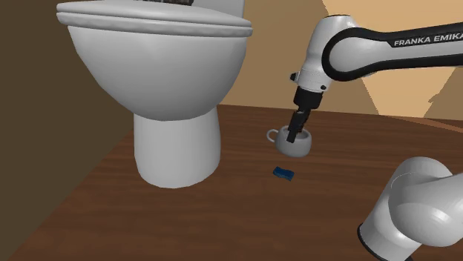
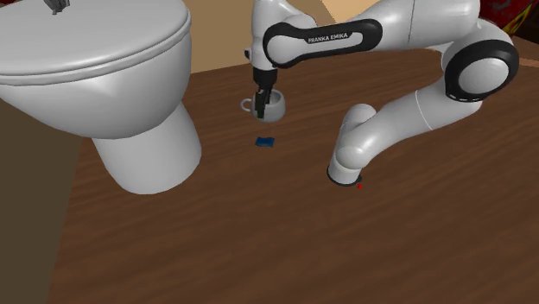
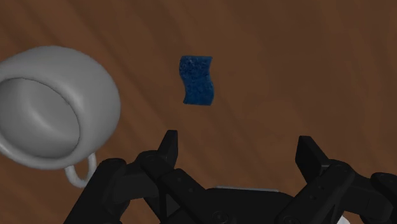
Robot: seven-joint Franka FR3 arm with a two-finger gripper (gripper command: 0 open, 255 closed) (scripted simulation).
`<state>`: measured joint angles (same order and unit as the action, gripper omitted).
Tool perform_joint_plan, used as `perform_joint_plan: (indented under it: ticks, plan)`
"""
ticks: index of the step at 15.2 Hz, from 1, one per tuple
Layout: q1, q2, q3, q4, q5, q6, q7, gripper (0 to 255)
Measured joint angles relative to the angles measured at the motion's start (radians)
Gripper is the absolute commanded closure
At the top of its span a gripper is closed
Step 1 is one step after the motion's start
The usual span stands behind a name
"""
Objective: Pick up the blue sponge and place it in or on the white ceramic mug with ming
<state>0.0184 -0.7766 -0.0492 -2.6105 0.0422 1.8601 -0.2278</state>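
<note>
With end effector [image 3: 238, 143] spread and empty by the mug [image 3: 51, 105], and blue sponge [image 3: 196, 80] flat on the floor [image 3: 318, 63] just beside that mug, away from the far edge: centre over the blue sponge, straddle its narrow width, lower fully, close.

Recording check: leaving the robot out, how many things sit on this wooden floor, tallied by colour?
Blue: 1, the sponge
Pale grey-white: 2, the mug and the toilet
Total: 3
</note>
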Motion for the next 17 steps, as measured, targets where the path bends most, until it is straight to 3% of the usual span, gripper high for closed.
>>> perform_joint_plan:
  ticks: [4,11,17]
  plan:
    - [-0.007,0.035,-0.028,-0.108,-0.020,0.148,-0.053,0]
    - [-0.007,0.217,-0.077,-0.221,-0.038,0.452,-0.140,0]
    - [0.003,0.305,-0.087,-0.269,-0.031,0.591,-0.156,0]
